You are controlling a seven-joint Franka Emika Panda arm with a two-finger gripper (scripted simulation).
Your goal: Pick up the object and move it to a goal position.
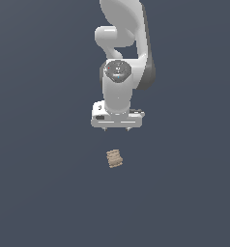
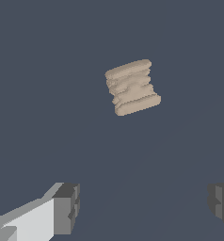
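Tool (image 1: 116, 129) hangs above the dark surface (image 1: 39, 193), fingers (image 2: 67, 207) spread wide apart, gripping nothing. Object (image 1: 115, 158) lies on the surface just below it in the exterior view, untouched, slightly tilted, ridged tan block.

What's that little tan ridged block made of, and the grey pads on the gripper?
The tan ridged block looks like matte wood or cardboard, judging by its dull tan colour and stacked ridges; a render leaves it open. The gripper has fingertips that look like dull grey rubber or plastic, blocky and unshiny.
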